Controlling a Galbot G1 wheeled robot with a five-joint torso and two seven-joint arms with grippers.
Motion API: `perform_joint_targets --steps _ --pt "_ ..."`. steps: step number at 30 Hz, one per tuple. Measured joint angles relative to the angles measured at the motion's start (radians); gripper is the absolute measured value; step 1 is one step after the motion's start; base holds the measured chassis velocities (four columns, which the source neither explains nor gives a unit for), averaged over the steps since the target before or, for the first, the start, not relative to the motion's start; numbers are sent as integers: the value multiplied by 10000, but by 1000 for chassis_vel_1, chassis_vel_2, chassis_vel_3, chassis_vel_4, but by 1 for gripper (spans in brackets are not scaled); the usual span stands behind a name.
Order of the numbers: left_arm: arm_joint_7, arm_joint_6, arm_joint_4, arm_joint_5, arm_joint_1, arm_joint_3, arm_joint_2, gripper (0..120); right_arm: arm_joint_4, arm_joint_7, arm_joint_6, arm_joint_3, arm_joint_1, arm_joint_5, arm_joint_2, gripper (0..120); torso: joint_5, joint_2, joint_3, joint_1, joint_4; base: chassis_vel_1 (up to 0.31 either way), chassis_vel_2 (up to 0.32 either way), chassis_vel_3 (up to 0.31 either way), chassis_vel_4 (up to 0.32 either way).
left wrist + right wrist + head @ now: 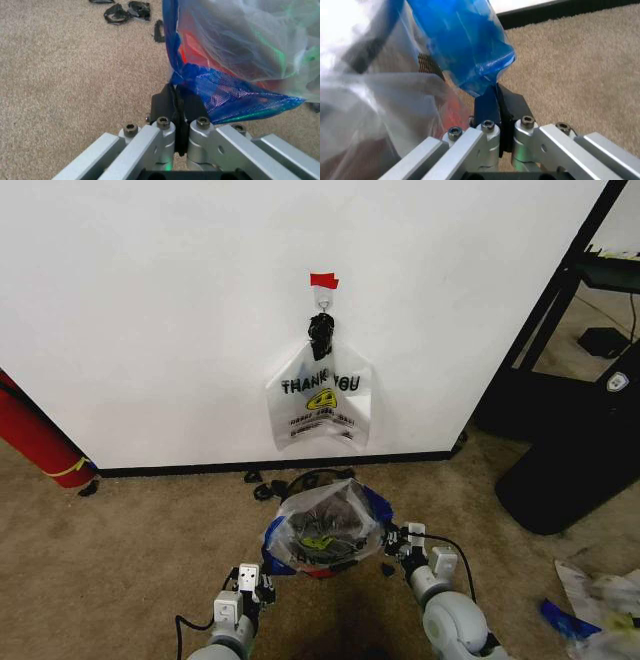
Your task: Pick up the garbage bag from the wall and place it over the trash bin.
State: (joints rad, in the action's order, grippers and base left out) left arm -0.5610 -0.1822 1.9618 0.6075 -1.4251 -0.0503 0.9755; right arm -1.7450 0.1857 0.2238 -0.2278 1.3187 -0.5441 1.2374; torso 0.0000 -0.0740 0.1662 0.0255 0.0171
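we see the garbage bag point(322, 532) draped over the trash bin point(318, 570) on the carpet point(140, 550), just in front of the wall point(150, 310) and its black baseboard point(200, 468). the clear plastic bulges up over the bin's mouth, with blue edges hanging at both sides and a bit of the yellow print showing through the film. the bin's red base peeks out low beneath the plastic. our left gripper point(262, 585) sits low beside the bin's left side, and in the left wrist view its black fingers point(165, 107) are pressed together on the blue edge of the bag point(225, 93), so it is clamped onto the plastic. our right gripper point(392, 540) is at the bin's right side, and the right wrist view shows its dark fingers point(512, 108) pinched on a blue fold of the bag point(465, 48) in the same way. between the two grippers the bag is stretched across the bin. on the wall above, a second printed bag point(320, 402) with black "thank you" lettering and a yellow smiley hangs from a small hook point(322, 300) under a strip of red tape point(323, 280), its top bunched into a dark knot. a few black scraps point(262, 485) lie on the carpet near the baseboard, behind the bin. a red cylinder point(35, 435) leans at the far left, and a large black bin point(570, 470) stands at the right past the wall's corner.
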Motion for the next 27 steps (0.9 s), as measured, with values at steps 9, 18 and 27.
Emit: perform_joint_targets --steps 9,18,27 --pt "-104 -184 -338 -211 99 76 187 0 456 196 -133 147 -465 226 21 0 0 0 0 0 0 0 0 0 0" --pt "46 -288 168 -39 -205 154 92 0 208 203 -255 146 -190 453 -51 0 1 0 0 0 -1 0 0 0 0" --pt "166 -576 1773 -666 -1270 492 -498 34 -1209 -232 -921 -554 1215 1013 -415 33 0 0 -1 0 0 0 0 0 0"
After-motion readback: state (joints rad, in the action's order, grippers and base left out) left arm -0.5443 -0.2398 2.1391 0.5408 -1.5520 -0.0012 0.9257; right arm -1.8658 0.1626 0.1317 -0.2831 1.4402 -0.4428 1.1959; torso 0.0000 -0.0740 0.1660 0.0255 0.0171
